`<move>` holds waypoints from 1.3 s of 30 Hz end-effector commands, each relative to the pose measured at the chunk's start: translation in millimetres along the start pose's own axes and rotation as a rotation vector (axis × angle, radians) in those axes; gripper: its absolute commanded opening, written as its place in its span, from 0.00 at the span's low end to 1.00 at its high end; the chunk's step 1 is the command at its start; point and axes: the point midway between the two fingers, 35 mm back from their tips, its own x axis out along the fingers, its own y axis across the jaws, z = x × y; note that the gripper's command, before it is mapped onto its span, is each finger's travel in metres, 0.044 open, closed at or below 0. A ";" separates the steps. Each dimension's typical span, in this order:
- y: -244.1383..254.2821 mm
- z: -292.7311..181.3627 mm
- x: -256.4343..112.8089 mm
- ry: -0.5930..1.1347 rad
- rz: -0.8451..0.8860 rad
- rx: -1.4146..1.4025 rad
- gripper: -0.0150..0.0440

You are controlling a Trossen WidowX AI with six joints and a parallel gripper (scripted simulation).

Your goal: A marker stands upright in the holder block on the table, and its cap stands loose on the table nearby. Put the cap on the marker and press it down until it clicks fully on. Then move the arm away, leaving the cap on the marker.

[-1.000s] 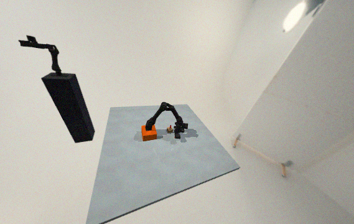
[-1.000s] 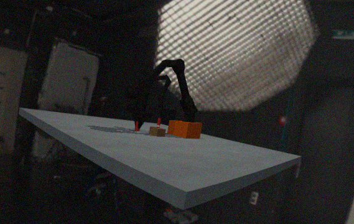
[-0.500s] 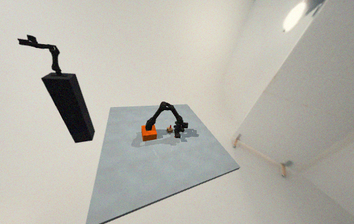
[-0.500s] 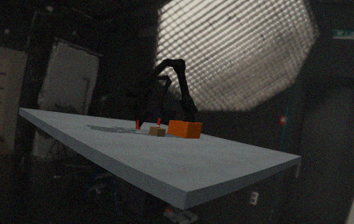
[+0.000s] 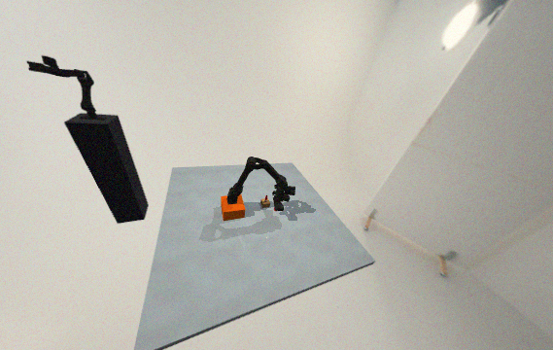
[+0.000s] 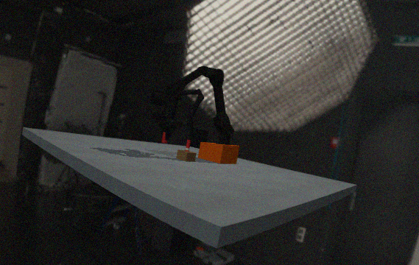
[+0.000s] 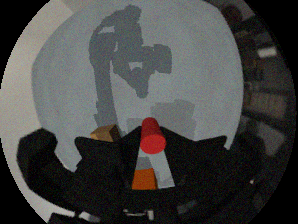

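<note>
The red cap (image 6: 163, 138) (image 7: 151, 142) is held between the fingertips of my gripper (image 5: 278, 208) (image 7: 150, 128), which is shut on it. The cap appears to be off the table. The marker (image 5: 265, 197) (image 6: 188, 145) stands upright in the small tan holder block (image 5: 265, 205) (image 6: 185, 156) (image 7: 104, 134), with a red upper part and a pale band at its foot in the exterior view. The gripper and cap are to one side of the holder, on its far side from the orange block. In the wrist view the holder is left of the cap, partly hidden by a finger.
The arm's base stands on an orange block (image 5: 233, 210) (image 6: 217, 153) (image 7: 144, 179), with the holder near it on the grey table (image 5: 237, 277) (image 6: 238, 195). A tall black pillar (image 5: 111, 170) with another dark arm shape on top appears off the table in the top view.
</note>
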 end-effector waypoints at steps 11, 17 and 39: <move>38.6 -13.7 -24.3 0.002 0.004 0.004 0.25; 57.3 -23.4 -34.9 0.002 0.006 0.005 0.25; 110.0 -66.4 -68.0 0.005 0.010 0.005 0.25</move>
